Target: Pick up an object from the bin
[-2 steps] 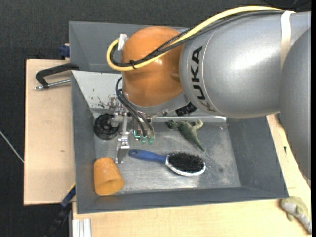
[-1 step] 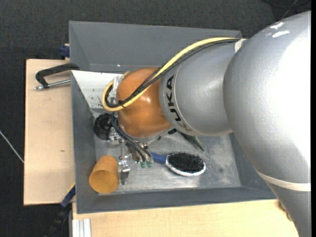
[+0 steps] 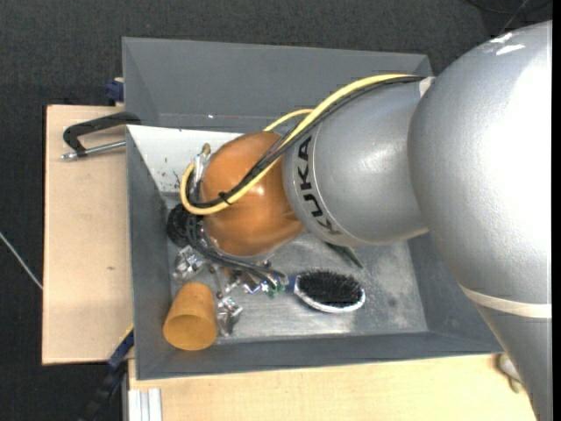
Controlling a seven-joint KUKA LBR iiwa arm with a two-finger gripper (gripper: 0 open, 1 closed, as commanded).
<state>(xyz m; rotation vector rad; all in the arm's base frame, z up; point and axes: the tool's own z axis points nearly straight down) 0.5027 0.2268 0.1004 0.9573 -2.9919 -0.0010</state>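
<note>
While low in bin (image 3: 263,82), arm (image 3: 377,178) outstretched.

My arm (image 3: 377,174) covers bin (image 3: 263,60) middle. In lower-left corner, tan cup (image 3: 189,317); small metal clutter (image 3: 230,288) beside it; black oval brush (image 3: 330,291) further right. Bare floor (image 3: 394,292) right of brush: free.

Arm (image 3: 438,174) cut off at right edge — its orange cover (image 3: 250,202) hides bin (image 3: 399,296) floor above the tan cup (image 3: 191,317); gripper (image 3: 230,296) just right of cup half-hidden, clutter (image 3: 263,281) round it too small to tell; green thing (image 3: 347,254) farther right mostly under arm
</note>
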